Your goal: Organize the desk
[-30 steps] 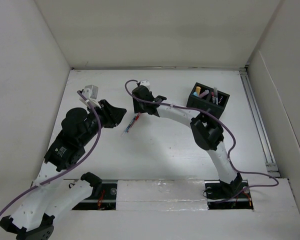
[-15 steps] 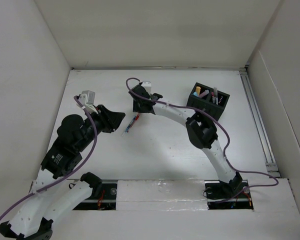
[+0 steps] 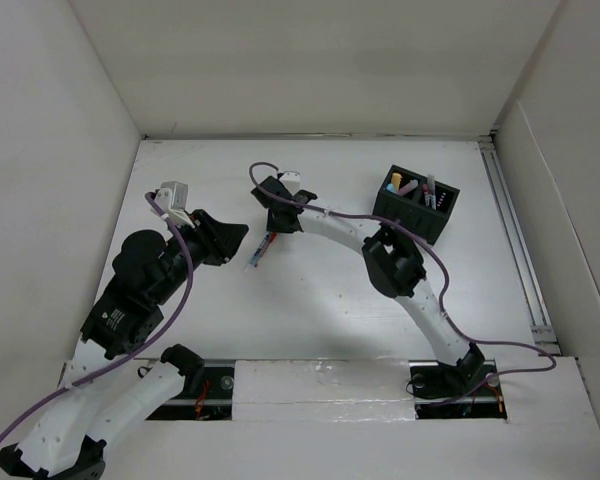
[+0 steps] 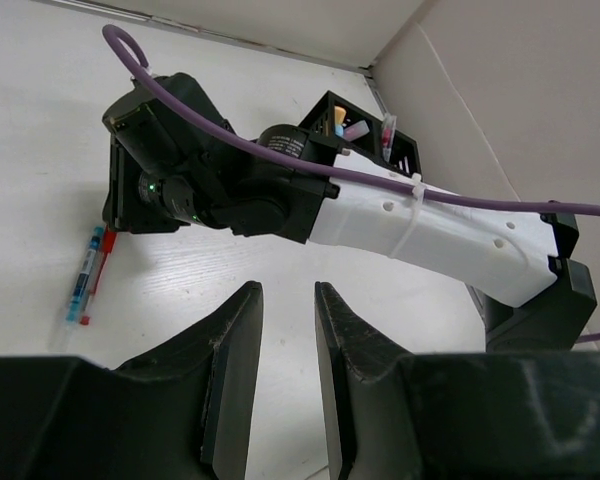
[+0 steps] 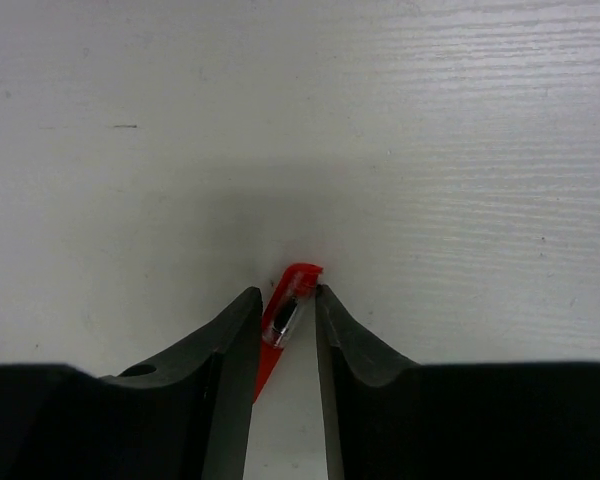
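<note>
On the white desk (image 3: 320, 300) a red pen (image 3: 268, 243) and a blue pen (image 3: 256, 257) lie side by side, left of centre. My right gripper (image 3: 274, 230) points down at their far end. In the right wrist view its fingers (image 5: 230, 330) are closing around the red pen's cap end (image 5: 298, 272), which still rests on the desk. My left gripper (image 3: 240, 231) hovers just left of the pens. It is open and empty (image 4: 288, 290), and it faces the right arm and both pens (image 4: 88, 275).
A black compartmented box (image 3: 416, 201) holding several pens and markers stands at the back right, also seen in the left wrist view (image 4: 365, 125). White panel walls border the desk on three sides. A metal rail (image 3: 515, 240) runs along the right edge.
My right gripper has moved down and settled onto the far end of the red pen. My left arm barely moved.
</note>
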